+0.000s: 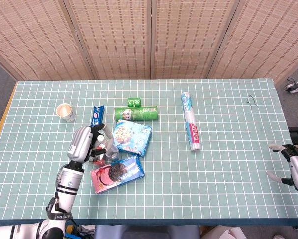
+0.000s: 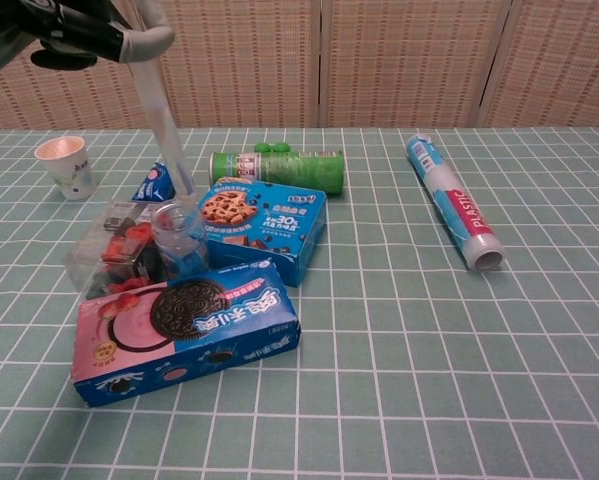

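My left hand [image 1: 85, 142] hovers over the cluster at the table's left, fingers closed on a long pale tube. In the chest view it [image 2: 74, 32] sits at the top left, the tube reaching down to a small clear jar [image 2: 179, 240]. The jar [image 1: 112, 153] stands beside a clear plastic box of red pieces [image 2: 114, 258]. A pink-and-blue Oreo box [image 1: 117, 173] [image 2: 184, 330] lies in front of them. A blue cookie box [image 1: 132, 138] [image 2: 262, 225] lies just right of the jar. My right hand [image 1: 294, 168] hangs at the table's right edge, fingers spread and empty.
On the green gridded table [image 1: 228, 189] a paper cup [image 1: 64, 111] [image 2: 67, 165] stands far left. Behind the cluster lie a blue snack pack [image 1: 97, 116], a green can on its side [image 1: 137, 113] [image 2: 277, 168] and a small green item [image 1: 134, 102]. A plastic-wrap roll [image 1: 190, 122] [image 2: 453, 205] lies centre-right.
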You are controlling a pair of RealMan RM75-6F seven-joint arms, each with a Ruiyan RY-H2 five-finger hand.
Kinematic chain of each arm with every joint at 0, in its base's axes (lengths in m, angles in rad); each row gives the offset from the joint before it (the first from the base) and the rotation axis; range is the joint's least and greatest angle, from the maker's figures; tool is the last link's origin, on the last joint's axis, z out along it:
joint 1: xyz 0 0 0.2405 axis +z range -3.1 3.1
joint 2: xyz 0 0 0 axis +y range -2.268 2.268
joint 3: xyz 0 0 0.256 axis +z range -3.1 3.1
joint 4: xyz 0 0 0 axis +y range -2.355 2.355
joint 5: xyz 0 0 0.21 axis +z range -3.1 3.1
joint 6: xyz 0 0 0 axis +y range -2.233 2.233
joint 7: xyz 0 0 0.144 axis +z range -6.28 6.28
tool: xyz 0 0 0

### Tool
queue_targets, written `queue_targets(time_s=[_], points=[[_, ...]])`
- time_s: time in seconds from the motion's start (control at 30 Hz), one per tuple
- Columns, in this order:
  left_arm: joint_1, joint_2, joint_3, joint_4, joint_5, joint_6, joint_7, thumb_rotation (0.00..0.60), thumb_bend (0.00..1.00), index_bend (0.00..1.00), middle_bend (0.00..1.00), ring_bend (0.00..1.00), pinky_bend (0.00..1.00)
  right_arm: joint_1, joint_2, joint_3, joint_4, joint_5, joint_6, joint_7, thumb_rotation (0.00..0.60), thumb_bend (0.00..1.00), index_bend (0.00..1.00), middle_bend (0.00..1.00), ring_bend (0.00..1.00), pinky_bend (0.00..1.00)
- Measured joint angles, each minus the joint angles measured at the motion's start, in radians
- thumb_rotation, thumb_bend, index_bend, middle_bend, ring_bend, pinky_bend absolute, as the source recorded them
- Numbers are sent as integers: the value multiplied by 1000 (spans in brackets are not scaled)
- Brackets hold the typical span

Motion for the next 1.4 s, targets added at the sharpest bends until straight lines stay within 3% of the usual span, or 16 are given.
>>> queue_targets(time_s=[1.4], points=[[5, -93, 58, 250, 9, -56, -135, 600, 651, 795, 1000, 1000, 992, -1, 4, -1, 2, -2, 1, 12, 600, 62, 276, 357, 224, 414]])
